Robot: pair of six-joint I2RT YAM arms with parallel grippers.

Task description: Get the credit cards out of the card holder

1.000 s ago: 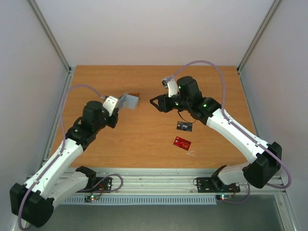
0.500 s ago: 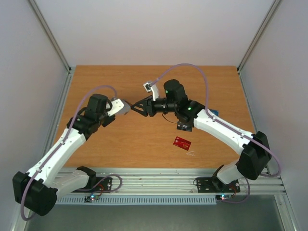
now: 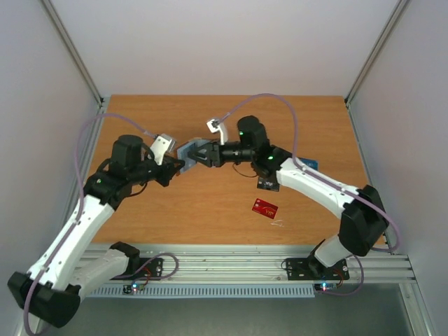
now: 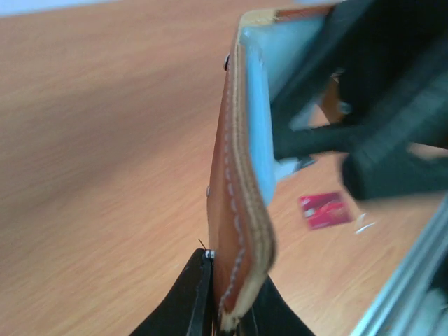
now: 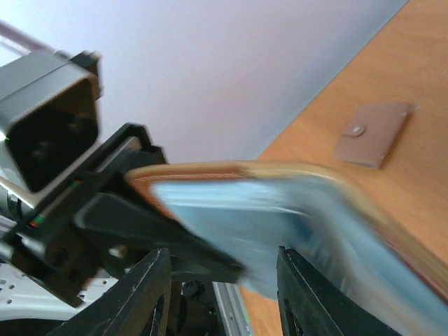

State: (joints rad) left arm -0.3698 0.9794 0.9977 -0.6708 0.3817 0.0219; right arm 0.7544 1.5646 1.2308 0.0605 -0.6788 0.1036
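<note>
**Item: card holder.** Brown leather, pale blue inside. It is clamped by its lower edge in the shut jaws of the left gripper and held upright and clear of the surface, probably so that the pockets face the other arm.

**Right gripper.** The jaws are part open, one on either side of the pale blue inner flap. Blur hides whether they touch it.

**Cards.** The red card and the black card lie flat on the surface, well to the right of the right jaws and beside that arm. A blue sliver further back is likely the blue card. Whether any card is left in the pockets cannot be told.
</note>
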